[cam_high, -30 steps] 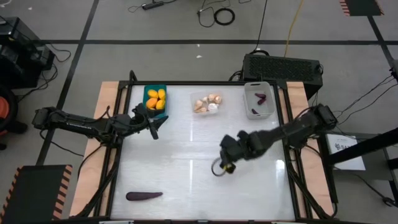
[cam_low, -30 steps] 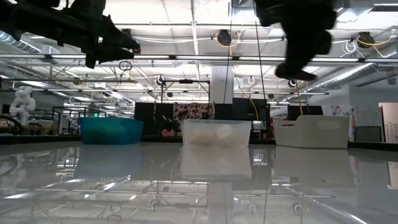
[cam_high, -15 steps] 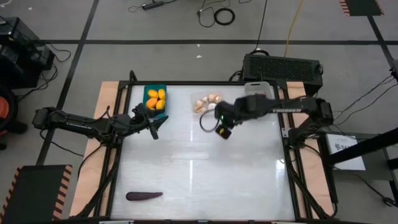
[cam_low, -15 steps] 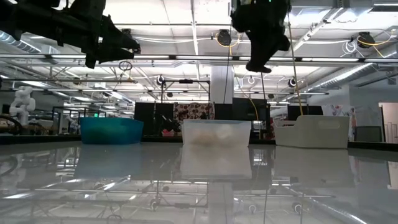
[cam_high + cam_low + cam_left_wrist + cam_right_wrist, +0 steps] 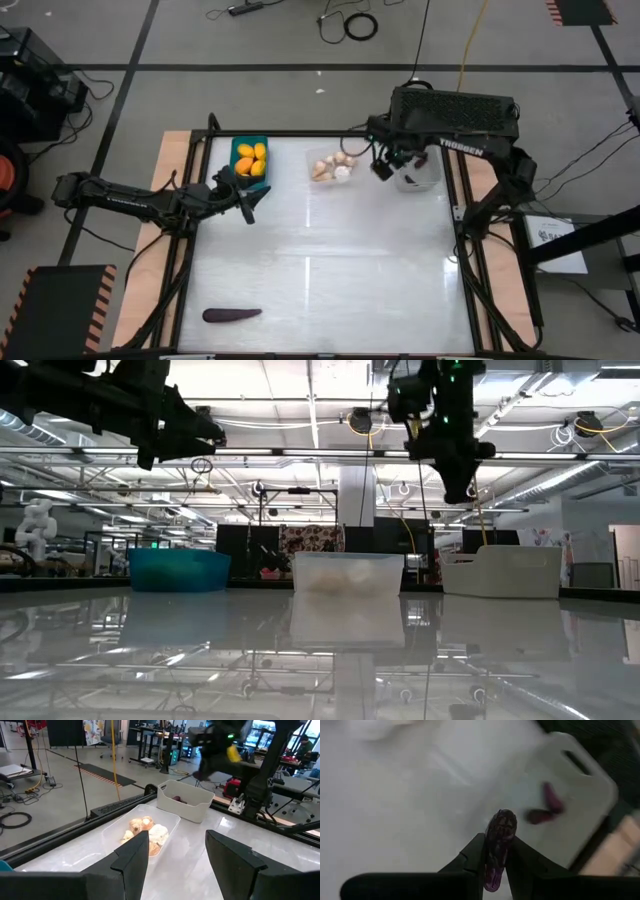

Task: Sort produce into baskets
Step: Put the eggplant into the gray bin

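Purple eggplant (image 5: pixel 499 840) pinched upright in closed right hand (image 5: pixel 495 862), above surface (image 5: pixel 320 260) beside white bin (image 5: pixel 570 805).

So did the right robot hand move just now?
Yes. The right gripper swung from mid-table toward the far edge, now beside the white-grey bin, holding a purple piece.

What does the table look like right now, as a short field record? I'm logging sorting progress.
left gripper: open, empty, hovering beside the teal basket
right gripper: shut on a purple eggplant piece, near the white-grey basket
teal basket: yellow-orange ovals
clear tray: cream garlic bulbs
white-grey basket: purple pieces inside
unsorted: long eggplant lying on the table, near front left
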Robot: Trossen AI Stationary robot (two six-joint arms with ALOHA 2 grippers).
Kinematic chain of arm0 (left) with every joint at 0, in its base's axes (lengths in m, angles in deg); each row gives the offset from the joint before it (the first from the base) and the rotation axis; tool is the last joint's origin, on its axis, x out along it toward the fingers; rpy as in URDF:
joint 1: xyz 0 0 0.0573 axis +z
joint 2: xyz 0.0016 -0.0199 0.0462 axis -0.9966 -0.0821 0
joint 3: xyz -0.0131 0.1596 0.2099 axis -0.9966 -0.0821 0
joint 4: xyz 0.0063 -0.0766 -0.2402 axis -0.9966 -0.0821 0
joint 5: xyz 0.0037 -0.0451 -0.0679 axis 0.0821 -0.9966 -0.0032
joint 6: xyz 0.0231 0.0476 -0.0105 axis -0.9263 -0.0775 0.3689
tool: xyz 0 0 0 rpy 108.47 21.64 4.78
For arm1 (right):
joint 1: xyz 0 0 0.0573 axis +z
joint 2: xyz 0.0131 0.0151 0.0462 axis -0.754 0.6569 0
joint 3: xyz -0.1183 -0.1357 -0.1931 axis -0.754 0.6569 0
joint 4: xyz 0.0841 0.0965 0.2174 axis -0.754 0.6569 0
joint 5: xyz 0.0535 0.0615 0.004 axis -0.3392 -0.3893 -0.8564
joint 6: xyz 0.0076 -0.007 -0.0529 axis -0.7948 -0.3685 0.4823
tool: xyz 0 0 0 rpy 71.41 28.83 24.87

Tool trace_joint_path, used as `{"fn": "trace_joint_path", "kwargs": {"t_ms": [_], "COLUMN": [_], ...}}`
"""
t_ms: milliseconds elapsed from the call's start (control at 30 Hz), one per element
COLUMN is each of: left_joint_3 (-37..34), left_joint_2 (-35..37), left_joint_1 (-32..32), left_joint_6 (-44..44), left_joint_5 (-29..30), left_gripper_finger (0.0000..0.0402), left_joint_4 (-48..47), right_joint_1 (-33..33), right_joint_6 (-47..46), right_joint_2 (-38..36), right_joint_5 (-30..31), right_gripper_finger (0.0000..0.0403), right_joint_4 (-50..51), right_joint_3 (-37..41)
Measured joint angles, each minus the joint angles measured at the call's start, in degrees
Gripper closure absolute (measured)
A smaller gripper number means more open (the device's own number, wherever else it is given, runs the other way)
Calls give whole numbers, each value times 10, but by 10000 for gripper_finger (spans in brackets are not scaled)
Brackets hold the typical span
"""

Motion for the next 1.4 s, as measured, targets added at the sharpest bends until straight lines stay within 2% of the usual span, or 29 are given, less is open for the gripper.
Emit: {"fn": "trace_joint_path", "kwargs": {"t_ms": [200,333,567,733,867,1000,1133,1267,1400], "left_joint_3": [0,0,0,0,0,0,0,0,0], "left_joint_2": [0,0,0,0,0,0,0,0,0], "left_joint_1": [0,0,0,0,0,0,0,0,0], "left_joint_6": [0,-12,-15,-15,-15,-15,-15,-14,-12], "left_joint_5": [0,0,0,0,0,0,0,0,0], "left_gripper_finger": [198,198,198,198,198,198,198,198,198], "left_joint_4": [-3,-4,-4,-5,-5,-4,-4,-4,-4], "right_joint_1": [-83,-112,-131,-136,-134,-128,-104,-46,37], "right_joint_6": [5,24,44,55,73,65,50,60,63], "right_joint_2": [0,0,0,0,0,0,0,0,0], "right_joint_5": [66,72,69,68,65,31,-49,-113,-126], "right_gripper_finger": [348,346,314,275,251,239,236,236,236], "right_joint_4": [-13,-56,-105,-97,-45,1,-9,-95,-215], "right_joint_3": [44,84,135,141,128,103,78,72,76]}}
